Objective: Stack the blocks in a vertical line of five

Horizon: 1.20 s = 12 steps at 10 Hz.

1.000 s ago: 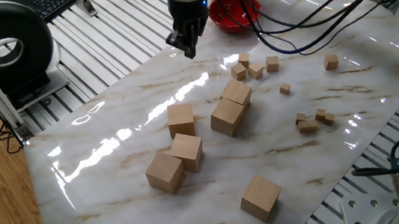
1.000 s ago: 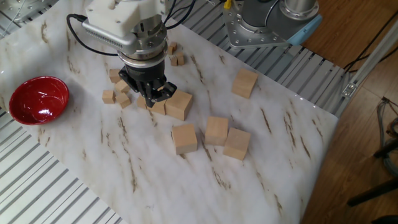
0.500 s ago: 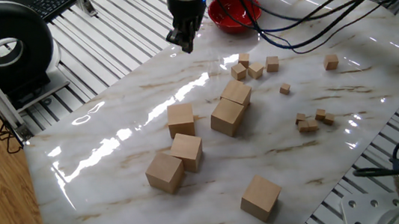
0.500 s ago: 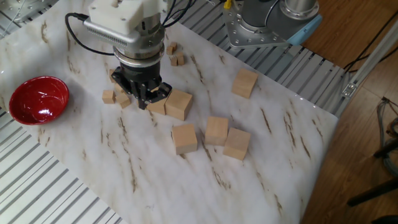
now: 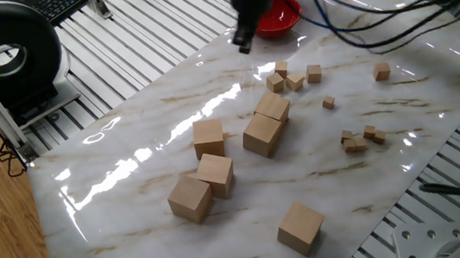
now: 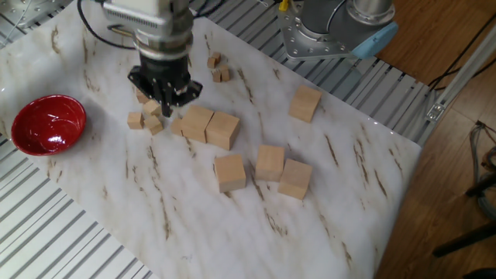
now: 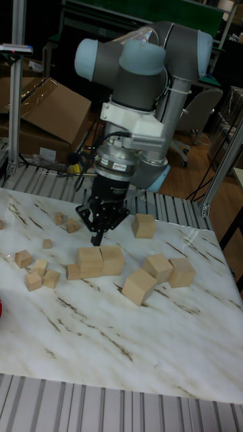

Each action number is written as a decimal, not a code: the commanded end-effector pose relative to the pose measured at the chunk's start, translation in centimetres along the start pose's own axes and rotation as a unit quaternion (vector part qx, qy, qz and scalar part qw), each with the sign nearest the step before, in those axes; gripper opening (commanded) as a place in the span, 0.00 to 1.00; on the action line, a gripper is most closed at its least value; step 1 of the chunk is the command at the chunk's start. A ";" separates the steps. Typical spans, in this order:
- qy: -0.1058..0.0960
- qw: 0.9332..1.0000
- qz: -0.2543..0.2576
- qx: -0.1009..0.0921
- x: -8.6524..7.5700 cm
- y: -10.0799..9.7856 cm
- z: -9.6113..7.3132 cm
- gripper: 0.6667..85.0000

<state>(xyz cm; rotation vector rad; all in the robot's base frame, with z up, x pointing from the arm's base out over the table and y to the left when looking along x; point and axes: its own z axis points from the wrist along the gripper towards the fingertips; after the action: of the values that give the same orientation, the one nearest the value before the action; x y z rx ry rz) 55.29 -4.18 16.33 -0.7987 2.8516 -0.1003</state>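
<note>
Described from the other fixed view, left to right, with every position referred to the red bowl point(image 6: 46, 124).

**Container.** The red bowl sits at the left edge of the surface point(image 6: 194, 225). It is empty; only glare shows inside.

**Small cubes.** The tiny cubes point(image 6: 136, 120) lie just right of the bowl. They are not part of the stack.

**End effector.** The end effector point(image 6: 164, 91) hangs right of the bowl, above bare table. In the tall fixed view its fingers appear pressed together with nothing between them.

**Task items.** No block is stacked. All six lie on the surface:
- The touching pair of blocks point(image 6: 198, 122) is right of the bowl, beyond the tiny cubes.
- The group of three blocks point(image 6: 270, 163) is farther right.
- The lone block point(image 6: 305, 103) is farthest from the bowl.

**Hazards (judgement).**
- A descent at the present position would come down on bare table, not on a block.
- With the fingers together, a descent onto a block would push it instead of straddling it.
- The paired blocks touch, so a finger has no gap on the shared side. Gripping one may drag its neighbour.
- The surface looks glossy, so nudged blocks may slide.
</note>
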 end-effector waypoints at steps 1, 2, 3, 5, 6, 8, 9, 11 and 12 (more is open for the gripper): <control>-0.020 0.979 -0.195 0.057 0.2 -3.3 0.9 0.00; -0.022 0.961 -0.264 0.074 -0.5 -3.8 1.4 0.00; -0.020 0.938 -0.339 0.071 -0.5 -3.3 2.0 0.00; -0.024 0.920 -0.391 -0.017 0.7 1.4 3.5 0.00; -0.028 0.921 -0.382 -0.069 1.0 4.2 4.3 0.00; -0.029 0.932 -0.341 -0.123 0.9 7.9 5.0 0.00; 0.027 0.921 -0.365 -0.132 3.8 7.6 5.1 0.01; 0.052 0.901 -0.418 -0.105 4.5 5.9 5.4 0.09; 0.057 0.874 -0.473 -0.090 4.5 5.0 5.8 0.56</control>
<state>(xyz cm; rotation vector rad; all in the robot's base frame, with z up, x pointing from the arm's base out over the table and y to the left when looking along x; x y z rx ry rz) 50.60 -1.45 9.98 -1.9718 2.4137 0.0430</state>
